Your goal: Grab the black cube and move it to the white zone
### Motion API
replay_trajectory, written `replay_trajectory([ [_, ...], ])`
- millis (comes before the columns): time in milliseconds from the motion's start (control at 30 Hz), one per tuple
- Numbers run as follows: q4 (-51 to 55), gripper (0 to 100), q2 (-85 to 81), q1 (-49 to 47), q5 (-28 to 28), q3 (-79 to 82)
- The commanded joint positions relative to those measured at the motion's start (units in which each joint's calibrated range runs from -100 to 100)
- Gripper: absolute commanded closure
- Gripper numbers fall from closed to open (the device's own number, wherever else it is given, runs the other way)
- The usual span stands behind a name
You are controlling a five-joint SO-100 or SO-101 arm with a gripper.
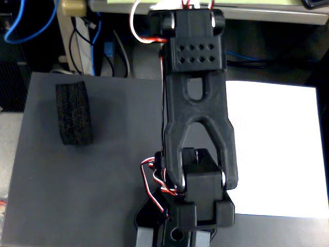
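The black cube [75, 113] lies on the dark grey mat [77, 195], upper left in the fixed view, well apart from the white zone [280, 149] at right. My arm [198, 108] runs between them. My tool is cut off at the bottom edge; I cannot tell its state. No readable writing.

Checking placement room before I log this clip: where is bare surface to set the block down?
The white zone is bare right of the arm. The grey mat is open below the black cube and between cube and arm. The centre, under the arm, is crowded.
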Motion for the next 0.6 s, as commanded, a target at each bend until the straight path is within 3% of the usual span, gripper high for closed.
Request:
replay_trajectory([
  [0,-1.4,99,0.2,-4.4,1.3,-4.3],
  [333,2.9,99,0.4,-17.1,5.7,-3.4],
  [567,2.8,99,2.0,-18.5,6.8,-3.6],
])
